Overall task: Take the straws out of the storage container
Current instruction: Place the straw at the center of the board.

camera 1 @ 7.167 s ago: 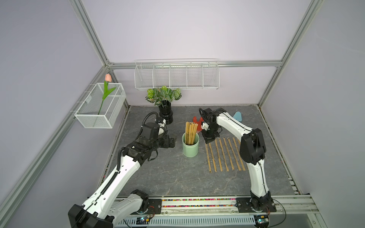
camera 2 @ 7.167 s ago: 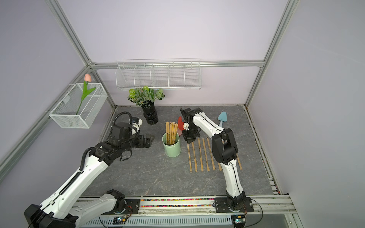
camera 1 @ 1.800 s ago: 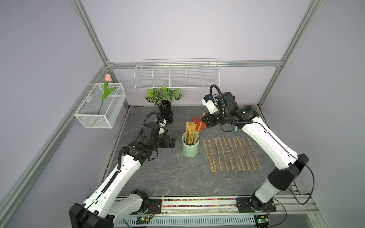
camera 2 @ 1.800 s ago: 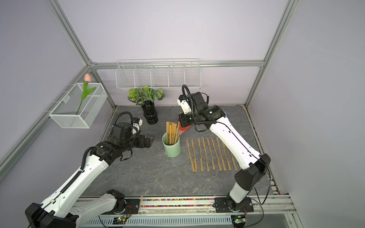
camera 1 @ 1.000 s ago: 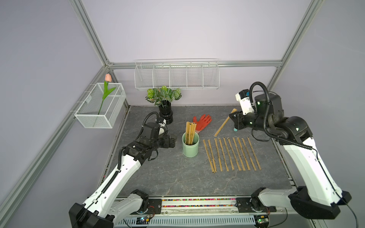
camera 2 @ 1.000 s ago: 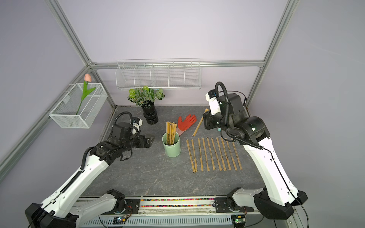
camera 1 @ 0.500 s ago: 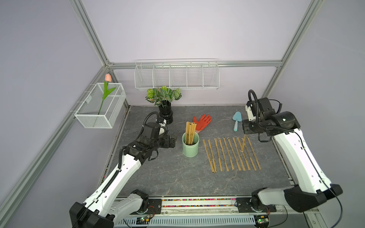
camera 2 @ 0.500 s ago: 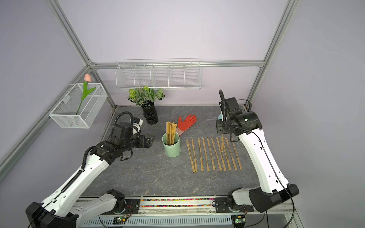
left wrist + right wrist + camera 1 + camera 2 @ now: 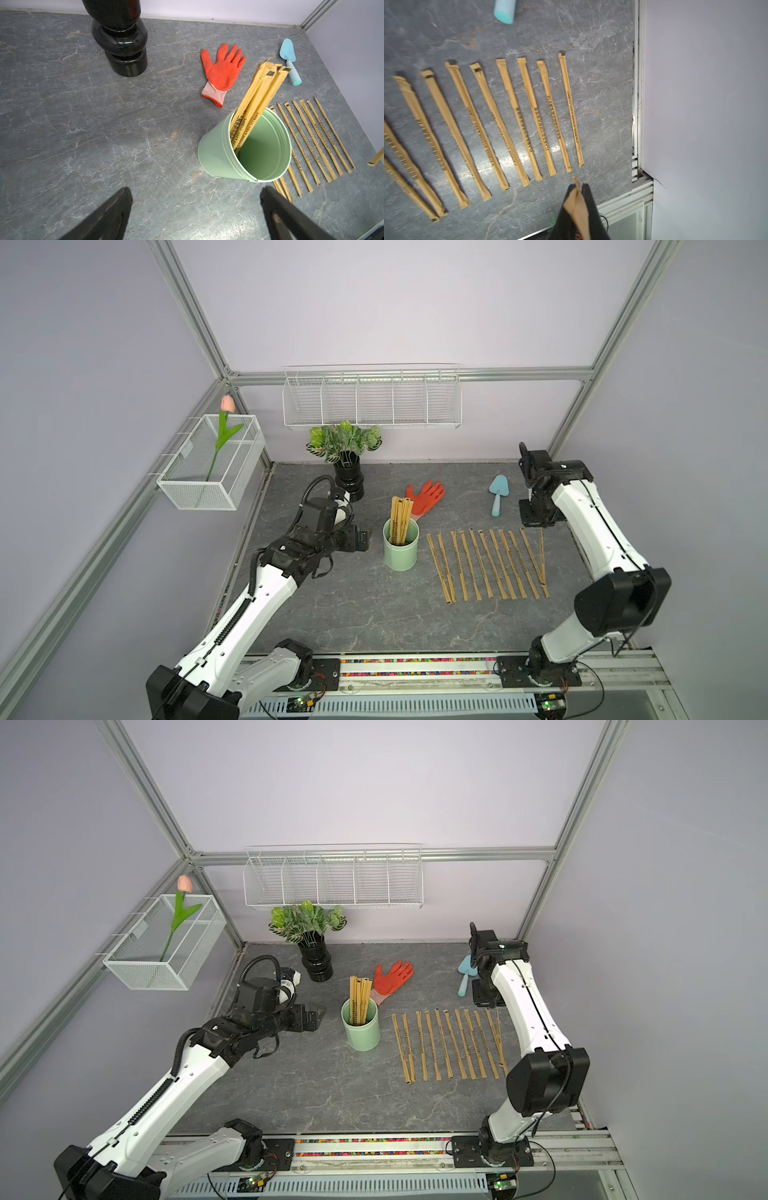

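Our right pincer [image 9: 539, 524] is shut tight on one straw [image 9: 576, 204], pinching it near its end. We hold it just past the last stick in the row of straws [image 9: 484, 564] that lie side by side on the gray table [image 9: 374, 614]. We cannot tell if the held straw touches the table.

A blue shovel [image 9: 497, 493] lies just beside this pincer. A red glove [image 9: 426, 497] lies behind the green cup [image 9: 400, 556]. A black vase [image 9: 349, 483] with a leafy plant stands at the back, near our left arm.

Our left pincer [image 9: 360, 540] is wide open and holds nothing. It points at the cup, which stands just beside it. More straws [image 9: 400, 516] stand in the cup, bunched together and sticking up over its rim. They are well apart from the right pincer.
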### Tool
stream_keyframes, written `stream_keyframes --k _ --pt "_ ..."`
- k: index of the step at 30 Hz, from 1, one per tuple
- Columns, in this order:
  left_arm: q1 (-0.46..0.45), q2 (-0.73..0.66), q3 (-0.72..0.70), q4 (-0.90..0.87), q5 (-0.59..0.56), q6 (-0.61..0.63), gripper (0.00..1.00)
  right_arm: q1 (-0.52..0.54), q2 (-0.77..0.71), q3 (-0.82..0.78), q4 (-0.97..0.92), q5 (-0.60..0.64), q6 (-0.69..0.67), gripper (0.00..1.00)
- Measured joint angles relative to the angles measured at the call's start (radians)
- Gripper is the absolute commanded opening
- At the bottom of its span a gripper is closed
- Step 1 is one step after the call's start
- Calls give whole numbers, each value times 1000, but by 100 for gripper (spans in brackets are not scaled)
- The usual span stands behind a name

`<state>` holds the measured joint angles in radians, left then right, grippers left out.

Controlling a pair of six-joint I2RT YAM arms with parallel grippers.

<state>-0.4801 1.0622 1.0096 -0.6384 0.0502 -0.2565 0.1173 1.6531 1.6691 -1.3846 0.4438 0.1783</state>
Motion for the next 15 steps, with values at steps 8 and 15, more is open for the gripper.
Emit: stream_keyframes --k 8,15 --pt "0 0 0 0 3 0 100 -68 146 56 -51 55 -8 9" --pt "0 1 0 0 3 0 100 -130 249 69 -68 64 -16 10"
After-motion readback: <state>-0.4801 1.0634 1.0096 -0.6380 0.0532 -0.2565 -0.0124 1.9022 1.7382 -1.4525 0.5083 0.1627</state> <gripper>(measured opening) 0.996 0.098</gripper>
